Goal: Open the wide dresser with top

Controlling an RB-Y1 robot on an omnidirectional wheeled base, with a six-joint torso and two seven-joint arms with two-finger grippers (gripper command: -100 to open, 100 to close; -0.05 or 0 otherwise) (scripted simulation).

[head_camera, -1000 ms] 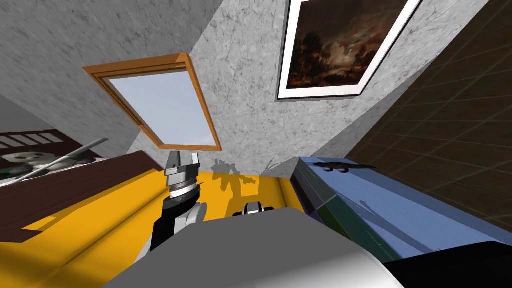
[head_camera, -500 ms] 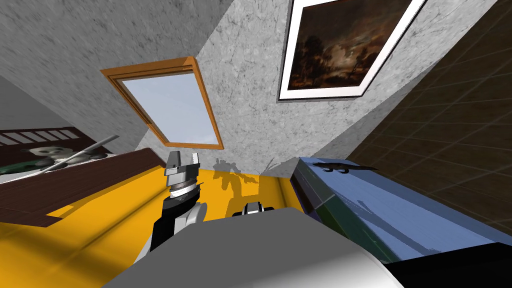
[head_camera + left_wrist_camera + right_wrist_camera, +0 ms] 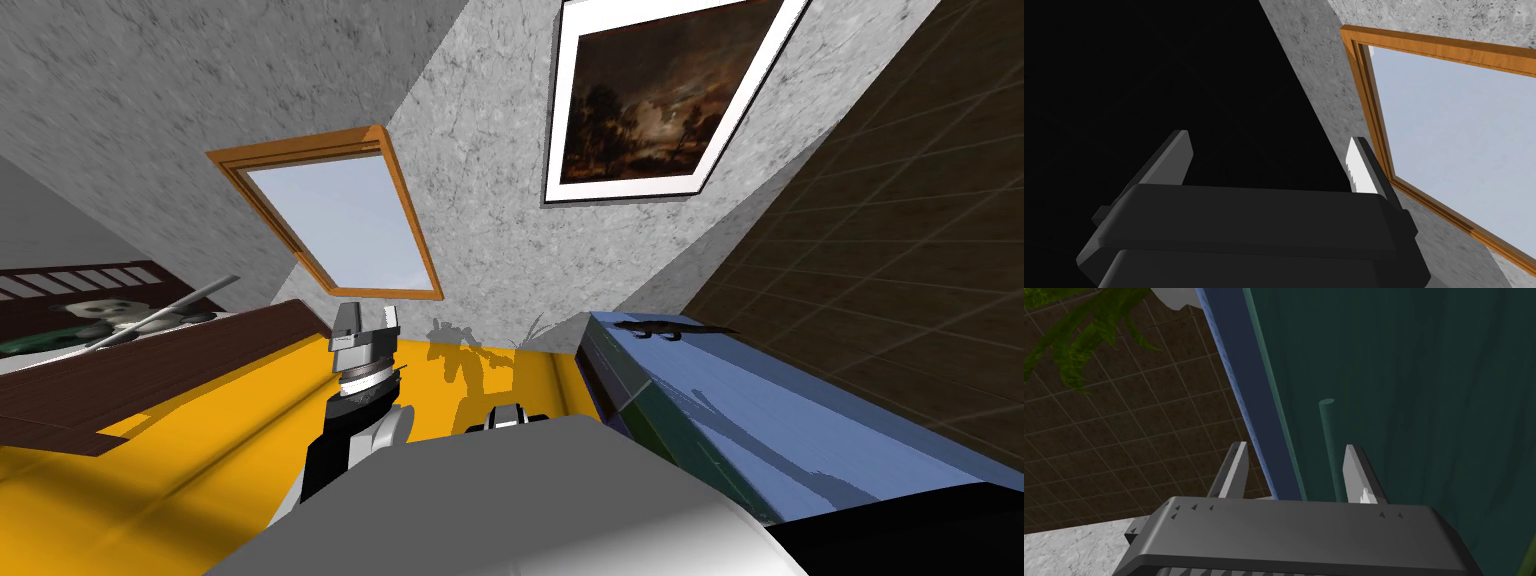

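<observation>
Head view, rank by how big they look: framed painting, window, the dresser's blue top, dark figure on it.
1. Blue top and framed painting: about alike, so unranked; the top is also nearer the camera.
2. Window.
3. Dark figure, by far the smallest.

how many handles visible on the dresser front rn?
1. A thin green bar handle on the dresser's dark green front, just ahead of the open right pincer, not gripped. More may be hidden out of frame.
</observation>
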